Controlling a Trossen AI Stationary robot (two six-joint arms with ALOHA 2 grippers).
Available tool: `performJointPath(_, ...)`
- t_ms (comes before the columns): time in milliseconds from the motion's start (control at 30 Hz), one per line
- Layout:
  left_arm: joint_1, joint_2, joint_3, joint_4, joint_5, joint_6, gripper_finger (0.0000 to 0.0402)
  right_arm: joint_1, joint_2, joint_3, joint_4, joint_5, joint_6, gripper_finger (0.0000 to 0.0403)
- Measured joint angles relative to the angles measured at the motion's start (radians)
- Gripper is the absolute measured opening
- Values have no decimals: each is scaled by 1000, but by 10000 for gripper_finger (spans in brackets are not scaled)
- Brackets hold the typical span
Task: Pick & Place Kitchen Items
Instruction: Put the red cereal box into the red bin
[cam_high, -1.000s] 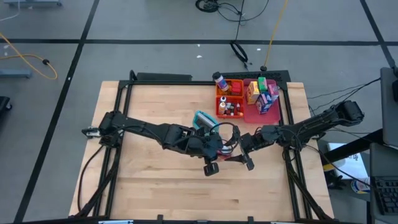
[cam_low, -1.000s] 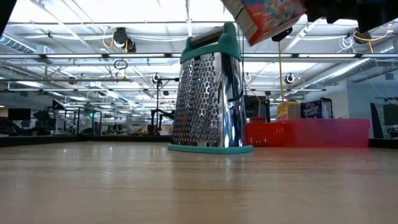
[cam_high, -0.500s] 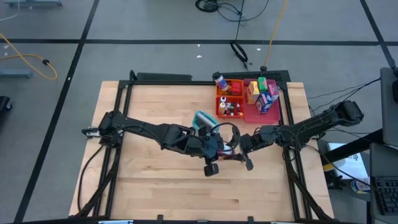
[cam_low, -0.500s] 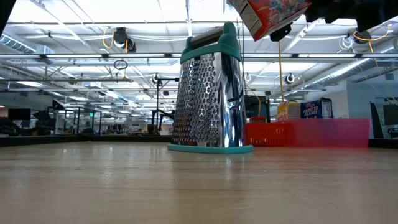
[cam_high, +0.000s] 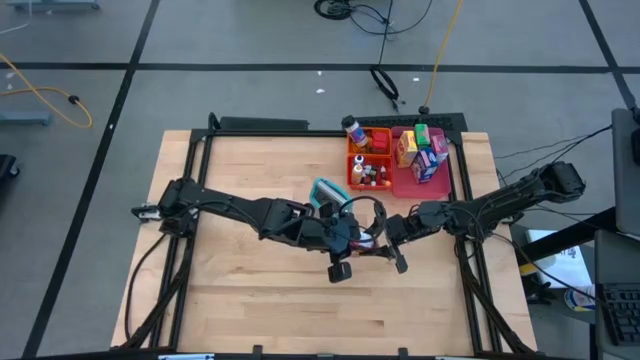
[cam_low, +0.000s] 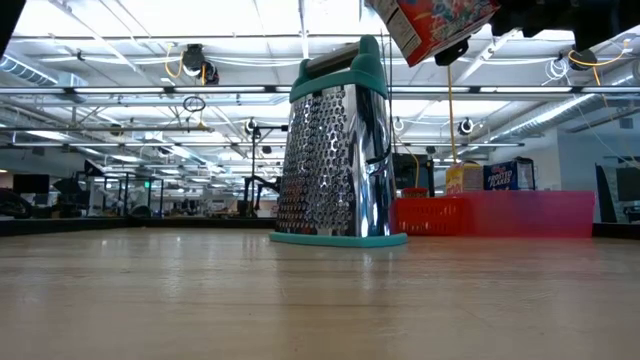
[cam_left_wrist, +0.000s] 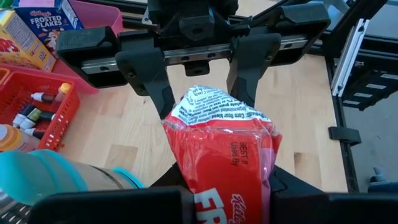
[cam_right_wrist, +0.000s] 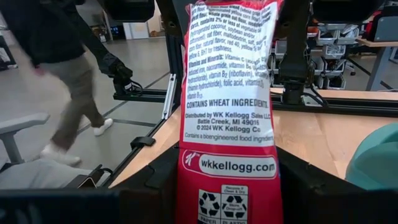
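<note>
Small red cereal box (cam_left_wrist: 221, 146) hangs between both arms: left gripper (cam_high: 352, 243) and right gripper (cam_left_wrist: 198, 78) each clamp an opposite end, above the tabletop (cam_high: 250, 300).

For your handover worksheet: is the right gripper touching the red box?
Touching. In the left wrist view, the right gripper has a finger pressed against each side of the red box; the right wrist view shows the box rising from between its own fingers.

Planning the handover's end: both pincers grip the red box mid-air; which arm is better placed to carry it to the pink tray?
Right. The right pincer holds the red box on the side nearer the pink tray; the left pincer would probably reach past it.
</note>
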Motion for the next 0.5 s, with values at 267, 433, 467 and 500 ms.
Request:
performJointPath(267, 1, 0, 0, 11, 15, -8, 77, -3, -1, 2, -5, -7, -7, 162)
performJointPath(433, -1, 0, 0, 17, 2, 22, 153, -3, -2, 2, -2, -12, -14, 160)
performJointPath(467, -2, -5, -1, 17, -4, 26, 170, -3, -7, 2, -3, -12, -14, 160)
performJointPath(500, 0, -11, -1, 13, -3, 28, 186, -3, -13, 2, -6, -12, -14, 160)
